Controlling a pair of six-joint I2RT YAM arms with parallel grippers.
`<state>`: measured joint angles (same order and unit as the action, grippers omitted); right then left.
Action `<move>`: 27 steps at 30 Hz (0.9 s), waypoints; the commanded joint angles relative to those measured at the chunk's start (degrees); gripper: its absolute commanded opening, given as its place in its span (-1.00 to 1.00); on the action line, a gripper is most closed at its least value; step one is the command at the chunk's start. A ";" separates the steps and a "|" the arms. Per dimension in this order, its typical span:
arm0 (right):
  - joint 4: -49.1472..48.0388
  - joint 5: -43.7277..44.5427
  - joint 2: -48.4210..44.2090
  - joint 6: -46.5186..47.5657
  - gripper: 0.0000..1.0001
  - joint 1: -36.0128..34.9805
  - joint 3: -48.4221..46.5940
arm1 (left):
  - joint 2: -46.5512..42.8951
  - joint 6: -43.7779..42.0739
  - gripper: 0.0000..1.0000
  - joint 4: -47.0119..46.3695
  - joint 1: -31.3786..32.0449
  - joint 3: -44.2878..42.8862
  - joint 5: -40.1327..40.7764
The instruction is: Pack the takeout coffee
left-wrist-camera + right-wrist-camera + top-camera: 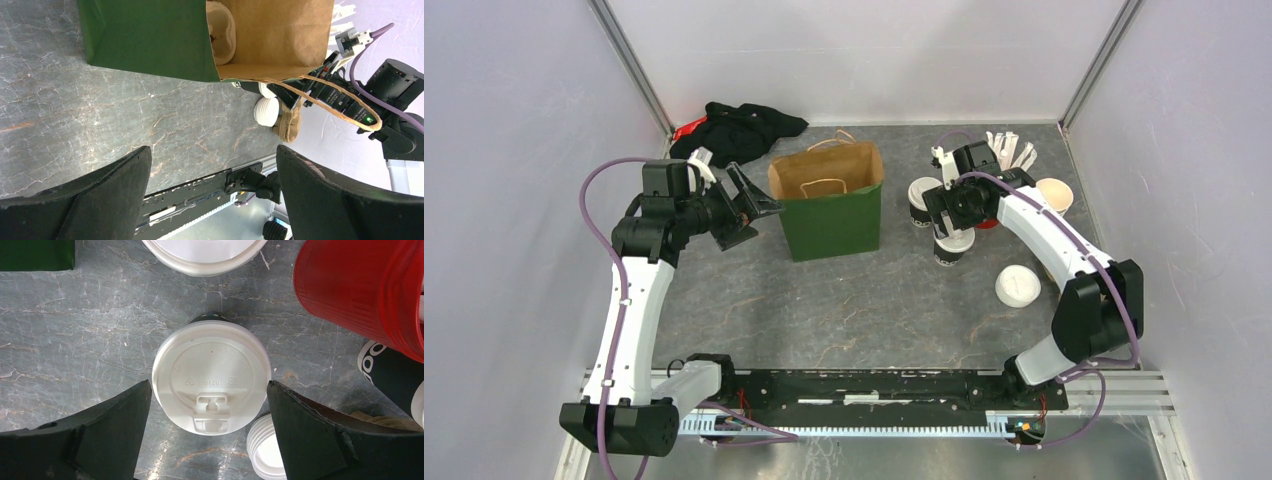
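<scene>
While the right fingers (100,437) flank it, the coffee lid (211,382) reads "0120".

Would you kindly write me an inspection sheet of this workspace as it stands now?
Surface: grey marbled tabletop, no spills seen.
Job's things: first lidded cup and second lidded cup stand upright to the right of the open green bag; neither is packed.
Clutter: black cloth, red cup, lidless cup stack, stack of white lids.
Grippers: left gripper open, empty, facing the green bag; right gripper open, fingers either side of the second lidded cup.
Cables: purple cables loop along both arms; no snag seen.
Surroundings: pale walls, metal frame posts.
</scene>
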<state>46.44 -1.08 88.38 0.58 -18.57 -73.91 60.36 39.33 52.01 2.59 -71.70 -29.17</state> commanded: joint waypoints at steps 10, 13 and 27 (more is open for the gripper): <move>-0.32 0.54 1.79 1.00 0.80 0.58 -0.17 | 0.20 -2.07 0.98 -2.28 -0.19 -1.07 -1.77; -0.54 0.73 1.71 1.11 0.80 0.60 0.37 | 0.28 -2.07 0.98 -2.27 -0.22 -1.24 -1.76; -0.42 1.24 0.96 1.20 0.61 0.57 0.32 | 1.31 -1.80 0.98 -1.82 -0.20 -2.62 -1.25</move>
<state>46.35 -0.84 89.82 1.02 -18.24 -73.84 61.36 39.31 51.70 2.59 -71.72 -29.21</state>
